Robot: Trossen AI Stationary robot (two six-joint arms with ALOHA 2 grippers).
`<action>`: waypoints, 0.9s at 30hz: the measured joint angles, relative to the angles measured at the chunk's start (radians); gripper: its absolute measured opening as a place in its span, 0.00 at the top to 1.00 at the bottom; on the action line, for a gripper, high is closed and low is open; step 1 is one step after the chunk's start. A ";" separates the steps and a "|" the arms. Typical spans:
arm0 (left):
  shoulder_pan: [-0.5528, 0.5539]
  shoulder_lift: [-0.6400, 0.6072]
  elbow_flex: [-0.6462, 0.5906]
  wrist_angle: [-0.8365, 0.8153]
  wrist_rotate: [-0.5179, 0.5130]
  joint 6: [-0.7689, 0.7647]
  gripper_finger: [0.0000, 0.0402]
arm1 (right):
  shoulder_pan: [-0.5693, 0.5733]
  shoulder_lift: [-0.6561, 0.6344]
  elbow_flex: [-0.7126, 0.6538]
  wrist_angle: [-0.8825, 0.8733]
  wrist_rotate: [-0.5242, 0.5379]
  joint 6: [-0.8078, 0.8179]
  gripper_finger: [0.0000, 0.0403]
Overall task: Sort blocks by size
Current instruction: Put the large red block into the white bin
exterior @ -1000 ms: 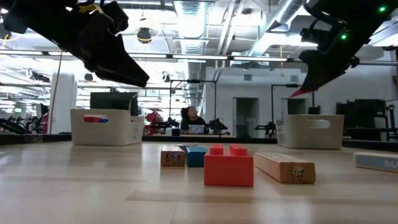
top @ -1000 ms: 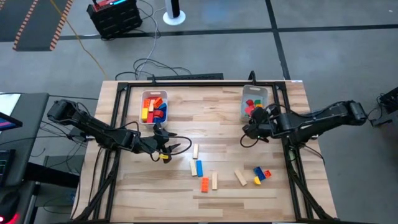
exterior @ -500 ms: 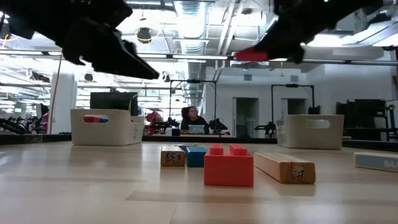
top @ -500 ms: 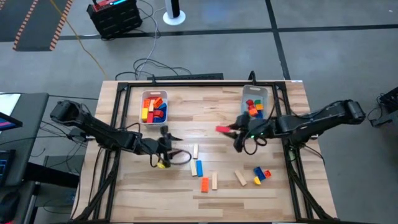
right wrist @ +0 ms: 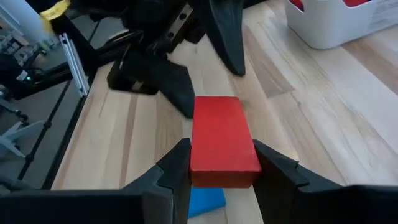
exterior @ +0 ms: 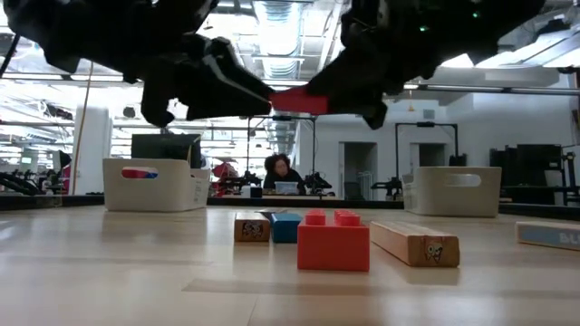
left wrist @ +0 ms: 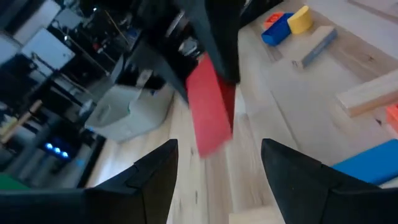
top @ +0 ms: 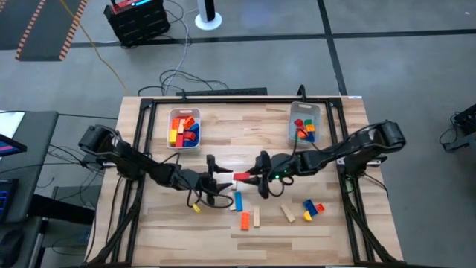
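My right gripper (top: 256, 176) is shut on a red block (top: 242, 176) above the middle of the table. My left gripper (top: 221, 179) is open and faces it from the left. In the left wrist view its fingertips stand on either side of the block's free end (left wrist: 210, 134) without touching it. Loose blocks lie flat on the table below: a tan bar (top: 233, 181), a blue one (top: 238, 200), an orange-red one (top: 245, 219), more tan bars (top: 256, 217) and a small blue, yellow and red cluster (top: 313, 209). My right gripper pinches the red block's two long sides (right wrist: 205, 168) between its two fingers, at the end nearer the wrist. The fingers come about level from the table's right and lie along the block. The block is lifted clear and sticks out level toward my left gripper.
A clear bin (top: 184, 128) with several coloured blocks stands at the far left and another (top: 305, 123) at the far right. In the low view the orange-red block (exterior: 333, 241) and a tan bar (exterior: 412, 243) lie near the camera. Bare wood lies along the near edge.
My right gripper has carried the red block from beside the far right bin toward the table's left, to above the middle. My left gripper has gone toward the table's right to meet it, so the two grippers now face each other.
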 joint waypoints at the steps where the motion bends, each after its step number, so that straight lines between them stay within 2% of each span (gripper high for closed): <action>1: 0.000 0.008 0.009 0.002 0.001 0.019 0.44 | 0.000 0.010 0.009 0.003 -0.005 -0.002 0.61; 7: -0.003 0.032 0.034 -0.003 0.007 0.090 0.45 | 0.000 0.035 0.043 0.026 -0.009 -0.018 0.61; 10: -0.004 0.032 0.034 0.001 -0.008 0.098 0.49 | 0.000 0.036 0.042 0.037 -0.009 -0.019 0.61; 14: -0.005 0.032 0.034 0.012 -0.021 0.102 0.61 | -0.001 0.037 0.042 0.046 -0.010 -0.007 0.61; 22: -0.005 0.031 0.034 0.024 -0.032 0.105 0.92 | 0.000 0.037 0.042 0.041 -0.017 0.030 0.59; 24: -0.005 0.031 0.034 0.023 -0.032 0.110 0.96 | 0.000 0.037 0.042 0.040 -0.017 0.037 0.57; 27: -0.005 0.031 0.034 0.022 -0.023 0.093 0.96 | -0.005 0.037 0.042 0.046 -0.017 0.026 0.51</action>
